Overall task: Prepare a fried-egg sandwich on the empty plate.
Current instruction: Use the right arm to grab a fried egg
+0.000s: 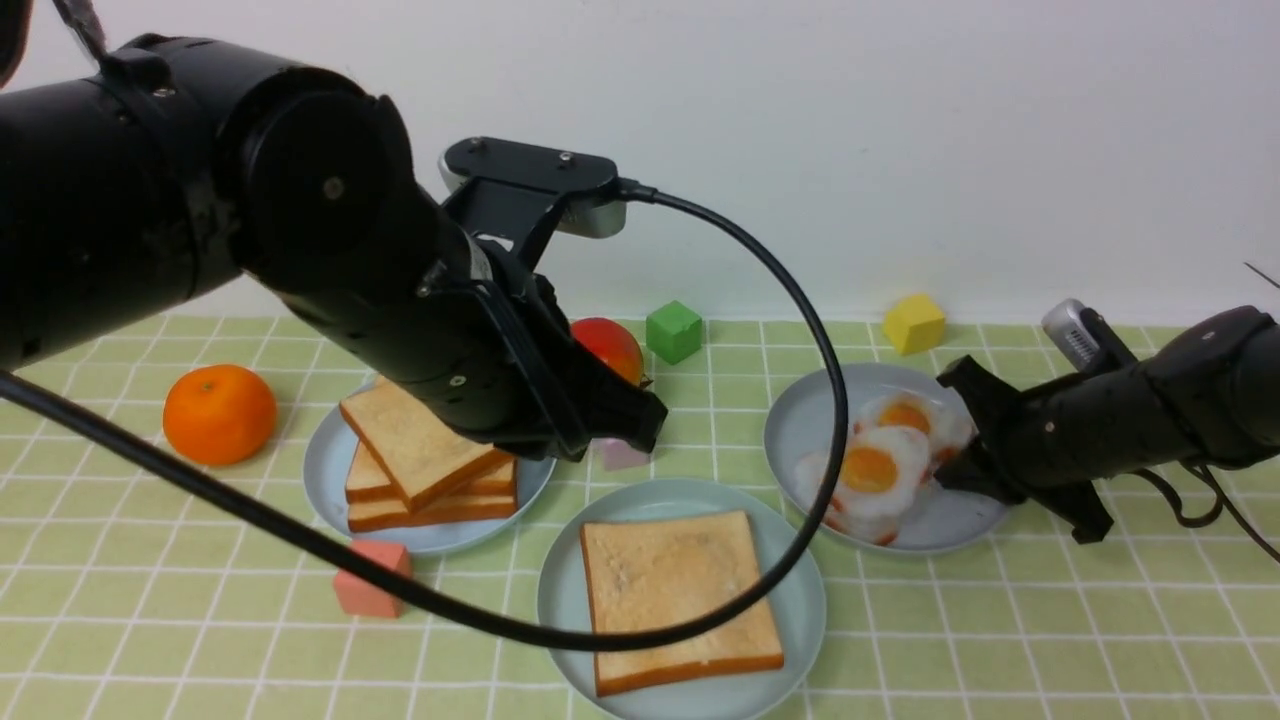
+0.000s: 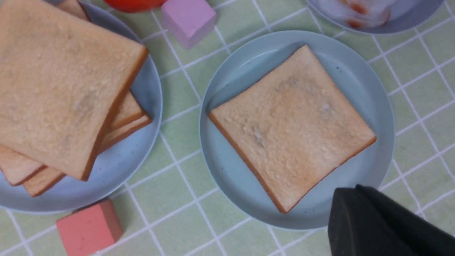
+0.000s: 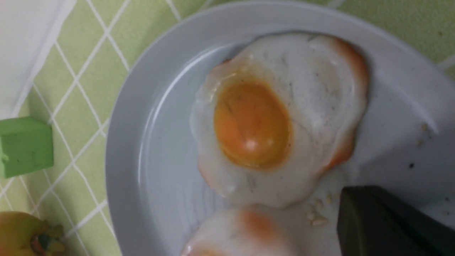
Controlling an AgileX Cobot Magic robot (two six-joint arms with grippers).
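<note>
A square tan toast slice, its face grainy and mottled and its crust a smooth brown band, lies flat on the round, low-rimmed pale aqua plastic plate. At ten o'clock from that plate, the light blue plate bears a crisscrossed stack of similar toast slices. An orange with dimpled skin sits at ten o'clock from this stack, and a salmon cube at seven. The grey-blue plate stands at two o'clock from the aqua one, holding glossy fried eggs with wavy white edges, browned margins and domed orange yolks; they overlap, and none is on the toast. The right gripper reaches low over that plate from three o'clock, fingers together beside the egg whites; whether they pinch an edge cannot be told. The left gripper hangs above the table with its fingers together and nothing visible between them. The green and yellow blocks are plain, flat-faced cubes beyond the plates.
</note>
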